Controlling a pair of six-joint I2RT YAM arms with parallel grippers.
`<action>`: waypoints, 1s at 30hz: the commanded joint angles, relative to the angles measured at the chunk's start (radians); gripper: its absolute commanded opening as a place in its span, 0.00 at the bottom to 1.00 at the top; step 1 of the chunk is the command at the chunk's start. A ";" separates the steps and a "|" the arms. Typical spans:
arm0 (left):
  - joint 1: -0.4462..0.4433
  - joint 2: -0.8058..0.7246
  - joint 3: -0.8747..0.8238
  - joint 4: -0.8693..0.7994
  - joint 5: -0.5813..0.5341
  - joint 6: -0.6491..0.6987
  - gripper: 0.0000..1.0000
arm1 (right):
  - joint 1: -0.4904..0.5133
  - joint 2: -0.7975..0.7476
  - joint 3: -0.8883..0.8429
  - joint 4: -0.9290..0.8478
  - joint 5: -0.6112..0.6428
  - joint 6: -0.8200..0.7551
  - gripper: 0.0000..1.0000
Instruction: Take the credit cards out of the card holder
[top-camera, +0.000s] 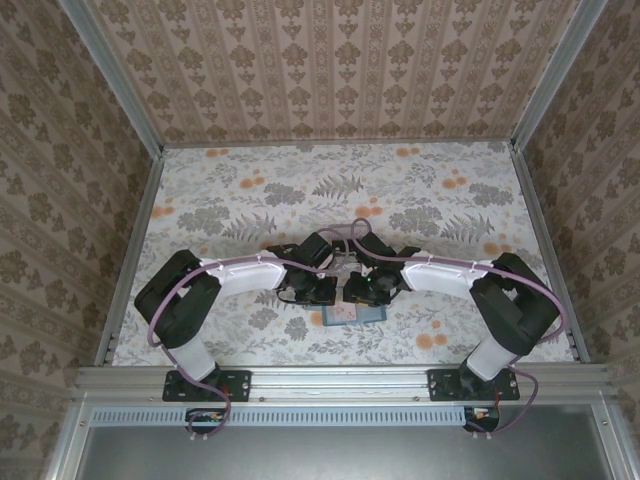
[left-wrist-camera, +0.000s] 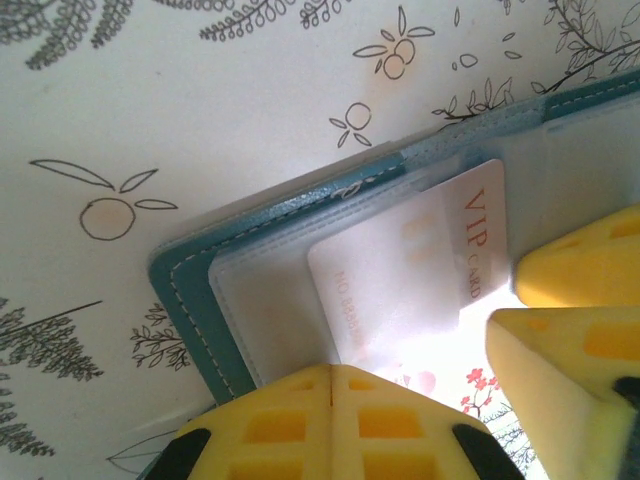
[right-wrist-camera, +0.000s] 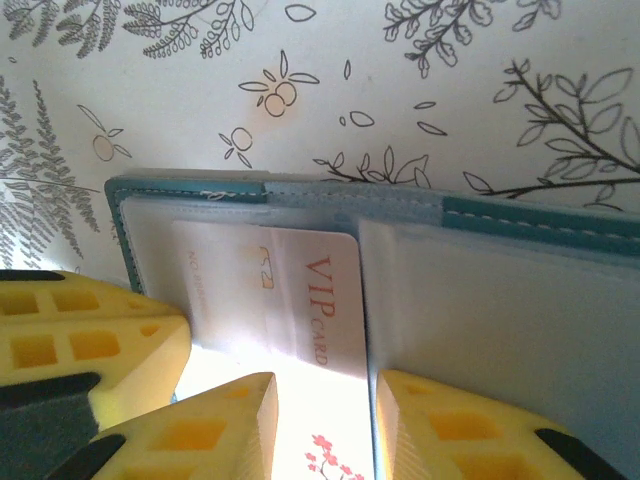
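The teal card holder lies open on the flowered table between the two arms. In the left wrist view its stitched edge frames a clear pocket with a pale credit card marked VIP partly slid out. My left gripper is shut, its yellow tips down on the pocket and the card's near edge. In the right wrist view the card sticks out of the left pocket of the holder. My right gripper is open, its fingers straddling the card's right edge with a gap between them.
The two grippers, left and right, stand almost touching over the holder near the table's front edge. Patterned walls close in the back and sides. A metal rail runs along the front.
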 joint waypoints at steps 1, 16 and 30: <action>-0.006 -0.020 0.018 -0.075 -0.021 0.012 0.03 | -0.010 -0.038 -0.014 -0.042 0.015 -0.001 0.33; -0.016 0.030 0.053 -0.083 -0.001 0.014 0.03 | -0.037 -0.024 -0.058 0.038 -0.059 -0.006 0.30; -0.014 0.067 0.029 -0.077 -0.008 0.020 0.03 | -0.037 -0.016 -0.054 0.066 -0.085 -0.013 0.29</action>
